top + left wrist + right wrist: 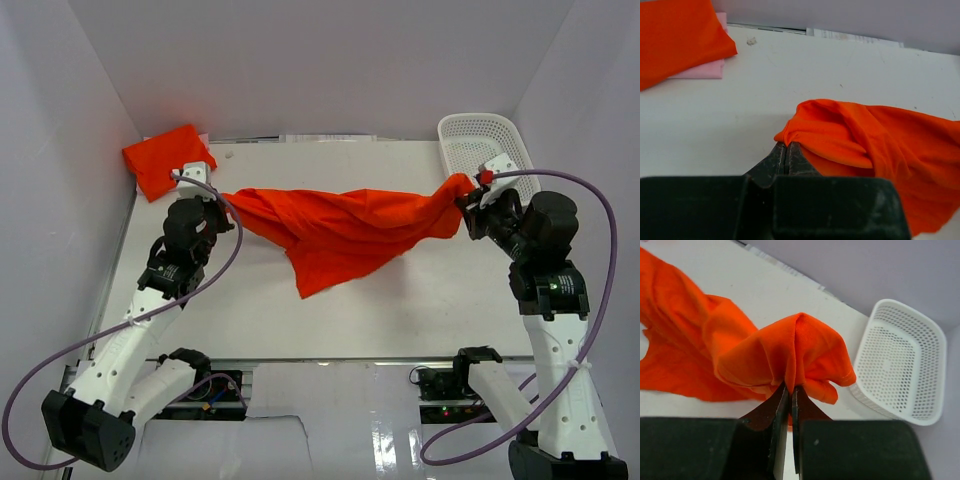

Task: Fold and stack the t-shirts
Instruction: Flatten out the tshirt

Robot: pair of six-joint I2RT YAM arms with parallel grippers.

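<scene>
At the table's [400,300] far-left corner lies a folded shirt [165,160]; the left gripper [222,196] and right gripper [466,199] clamp an unfolded shirt [340,230].

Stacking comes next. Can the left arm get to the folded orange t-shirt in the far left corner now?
Probably not yet: the folded orange t-shirt lies near, across bare table, but the left gripper is shut on the loose orange t-shirt.

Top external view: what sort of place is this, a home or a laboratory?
Most likely a laboratory robot cell, not a home: bare white walls enclose a white table, two arms are bolted at its near edge, and the left claw and right claw pinch one orange t-shirt.
</scene>
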